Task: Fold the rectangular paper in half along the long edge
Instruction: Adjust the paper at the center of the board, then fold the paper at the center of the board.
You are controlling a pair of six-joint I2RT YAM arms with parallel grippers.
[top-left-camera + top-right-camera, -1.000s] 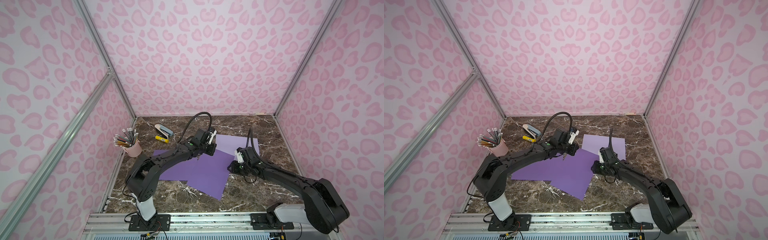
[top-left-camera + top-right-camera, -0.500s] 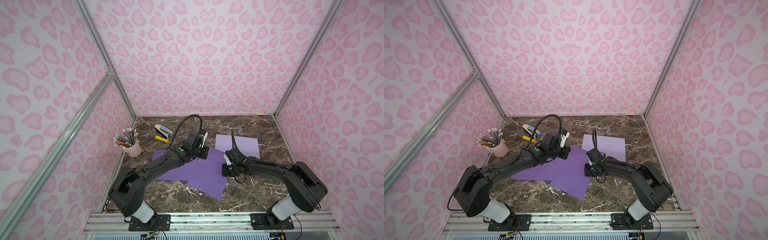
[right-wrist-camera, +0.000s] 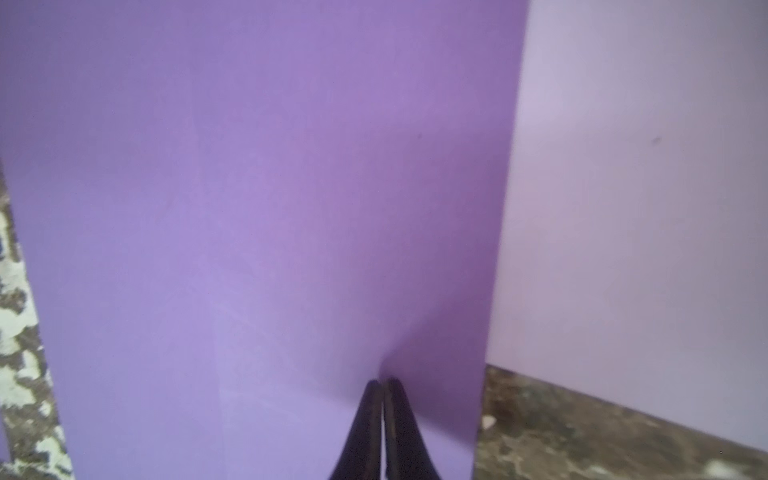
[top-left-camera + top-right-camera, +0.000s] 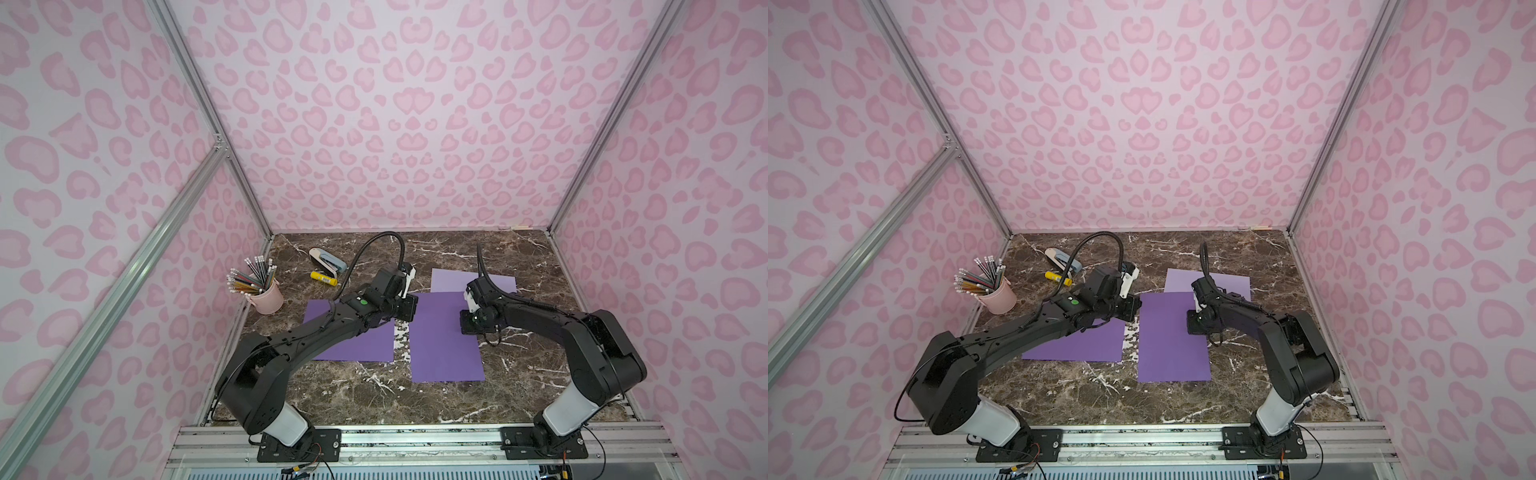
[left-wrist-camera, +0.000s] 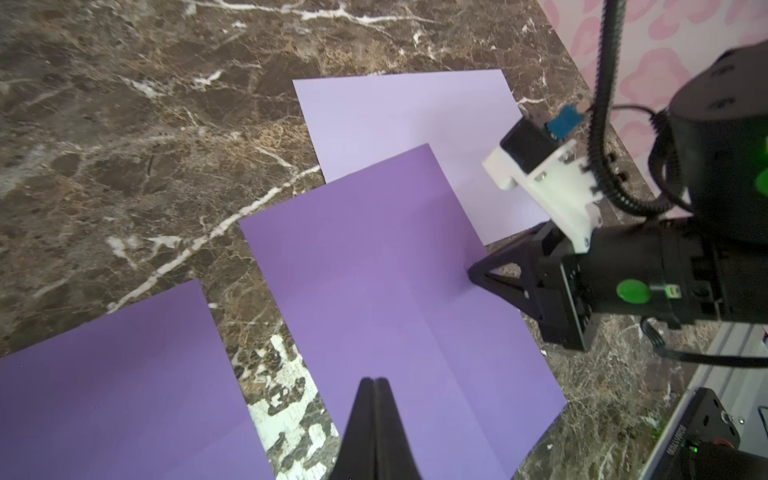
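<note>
The purple paper (image 4: 444, 345) (image 4: 1173, 345) lies flat on the marble table, long edges running front to back. A faint crease runs down it in the left wrist view (image 5: 374, 270). My right gripper (image 4: 464, 322) (image 4: 1190, 323) (image 5: 471, 272) reaches in low over the paper's right edge about midway along. Its jaws (image 3: 381, 380) are shut, pinching a small pucker of the paper (image 3: 249, 208). My left gripper (image 4: 409, 309) (image 4: 1133, 309) is at the back left corner, jaws shut and empty (image 5: 374, 379), well above the sheet.
A second purple sheet (image 4: 353, 336) lies left of a narrow marble gap. A pale lilac sheet (image 4: 498, 282) lies behind, partly under the paper's back edge. A pink cup of pencils (image 4: 268, 297), a stapler (image 4: 328, 259) and a yellow glue stick (image 4: 323, 278) stand back left. Pink walls enclose the table.
The paper has swung from a diagonal lie overlapping the left sheet to square and apart from it. The right jaws have closed. Both grippers have shifted a little.
</note>
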